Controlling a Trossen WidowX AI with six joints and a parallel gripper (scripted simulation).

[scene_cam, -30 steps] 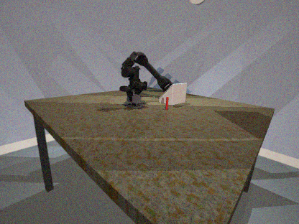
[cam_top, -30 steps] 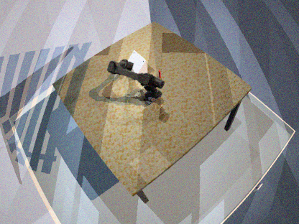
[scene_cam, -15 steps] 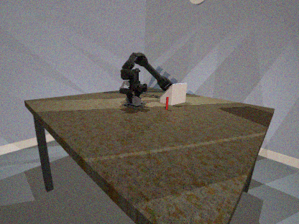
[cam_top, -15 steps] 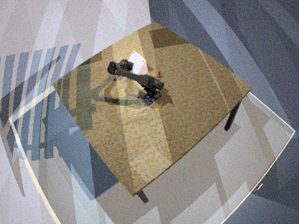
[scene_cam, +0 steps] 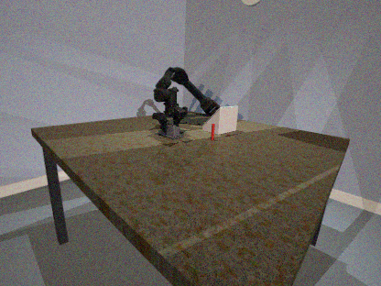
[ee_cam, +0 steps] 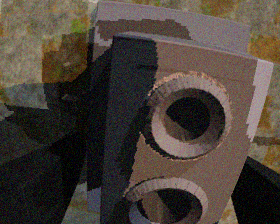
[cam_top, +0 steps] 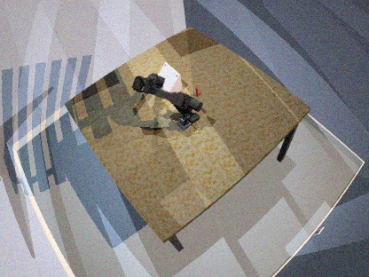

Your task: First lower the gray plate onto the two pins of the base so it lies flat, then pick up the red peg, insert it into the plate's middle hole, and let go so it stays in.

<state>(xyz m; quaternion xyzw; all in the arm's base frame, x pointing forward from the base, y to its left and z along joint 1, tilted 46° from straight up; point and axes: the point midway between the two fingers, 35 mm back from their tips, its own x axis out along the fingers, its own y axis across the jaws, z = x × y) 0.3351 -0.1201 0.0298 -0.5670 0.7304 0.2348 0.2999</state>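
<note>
My gripper (ee_cam: 160,152) is open around the gray plate (ee_cam: 240,100), with dark fingers at its left and right sides. The plate shows two large, empty-looking round holes with pale rims. Paler gray base material (ee_cam: 220,32) shows behind its upper edge. Whether the plate lies flat on the pins cannot be told. A pale block with a sloping side, seemingly my arm's mount, stands on the table beside the gripper, whose fingertips are hidden in the top and exterior views. The red peg (cam_top: 197,91) (scene_cam: 212,132) stands upright near that block, away from the fingers.
The arm's foot stands on the brown speckled table (cam_top: 222,83) (scene_cam: 197,200), at the pale block in the exterior view. The arm bends high and comes down toward the gray plate. Shadows and light bands cross the tabletop.
</note>
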